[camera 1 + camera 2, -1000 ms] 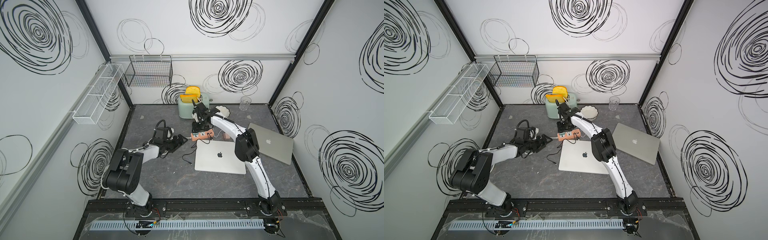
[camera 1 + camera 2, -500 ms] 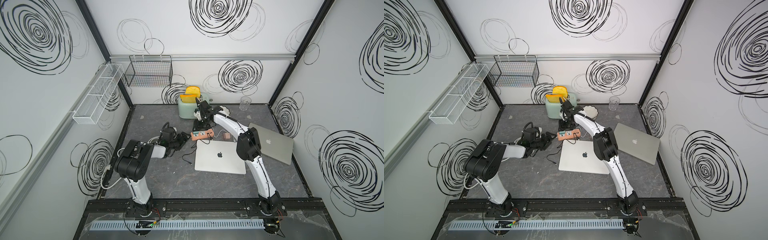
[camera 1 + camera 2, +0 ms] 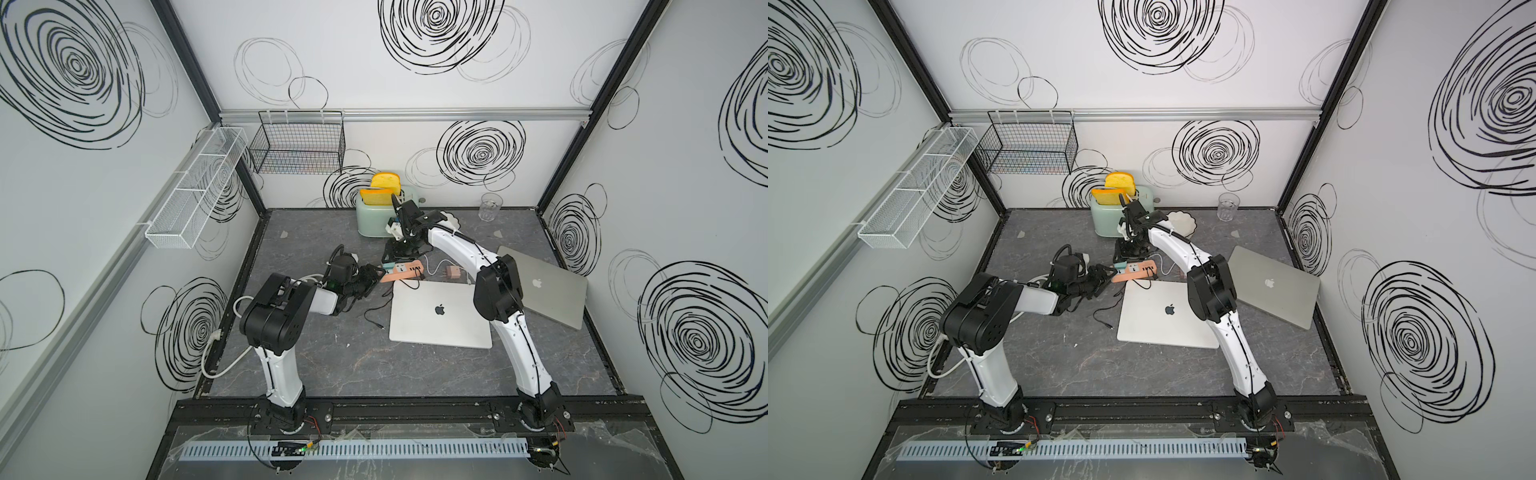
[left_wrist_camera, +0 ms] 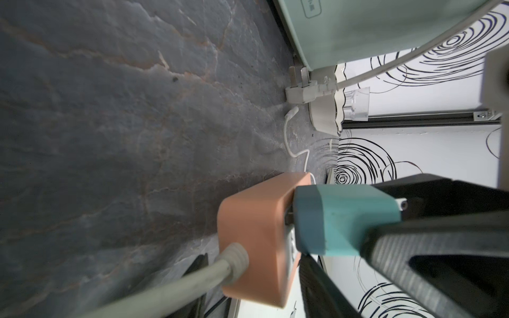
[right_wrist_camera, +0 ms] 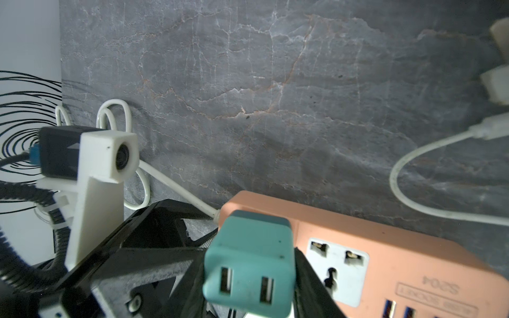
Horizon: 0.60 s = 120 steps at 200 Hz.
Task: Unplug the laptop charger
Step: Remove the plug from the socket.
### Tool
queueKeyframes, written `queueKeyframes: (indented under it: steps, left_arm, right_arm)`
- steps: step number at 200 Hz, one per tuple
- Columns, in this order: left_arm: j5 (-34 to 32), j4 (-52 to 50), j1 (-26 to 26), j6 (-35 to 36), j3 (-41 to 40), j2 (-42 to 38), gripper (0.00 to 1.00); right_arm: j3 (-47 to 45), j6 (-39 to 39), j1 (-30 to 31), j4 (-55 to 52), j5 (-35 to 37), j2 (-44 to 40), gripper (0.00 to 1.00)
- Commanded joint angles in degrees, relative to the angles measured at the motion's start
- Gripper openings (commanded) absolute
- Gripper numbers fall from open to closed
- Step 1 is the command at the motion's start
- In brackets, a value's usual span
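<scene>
A teal laptop charger (image 5: 248,261) sits in the end socket of a salmon power strip (image 5: 385,247) on the dark table. In both top views the power strip (image 3: 405,270) (image 3: 1136,270) lies just behind the nearer laptop. My right gripper (image 5: 248,278) reaches down from above, shut on the charger's two sides. In the left wrist view the charger (image 4: 344,217) stands slightly off the strip (image 4: 253,234), with a dark prong showing between them. My left gripper (image 4: 256,283) (image 3: 374,276) is closing on the strip's cord end, one finger on either side.
A silver laptop (image 3: 440,311) lies in front of the strip, with a grey laptop (image 3: 544,286) to its right. A mint toaster (image 3: 374,220) with toast, a white bowl (image 3: 1181,222) and a glass (image 3: 490,205) stand at the back. A pink adapter (image 3: 453,272) and loose cables lie nearby.
My left gripper has moved right, up to the strip's cord end, and its jaws have narrowed around it. The right gripper stays on the charger.
</scene>
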Motion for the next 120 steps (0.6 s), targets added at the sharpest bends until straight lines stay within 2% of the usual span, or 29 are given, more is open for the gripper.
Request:
queueKeyframes:
  steps: [1,57,101,104,120]
  left_arm:
    - [-0.56,4.27,-0.44,-0.81,0.01,1.6,0.53]
    - [-0.2,5.96,-0.36,-0.9,-1.8,3.59,0.26]
    - [-1.97,3.78,0.36,-0.69,-3.08,3.37,0.05]
    - [-2.15,3.59,0.48,-0.76,-3.2,3.37,0.0]
    - [-3.37,1.9,0.92,-0.72,-3.58,3.28,0.0]
  right_arm:
    - [-2.12,1.73,0.5,-1.21,-6.44,-1.78,0.2]
    - [-2.66,1.79,0.84,-0.67,-7.43,-1.75,0.2]
    - [0.49,2.87,0.79,-0.53,-6.63,-0.78,0.2]
    - [0.72,2.87,0.89,-0.67,-6.46,-0.7,0.2]
    - [2.25,2.87,0.84,-1.55,-4.99,-0.34,0.2]
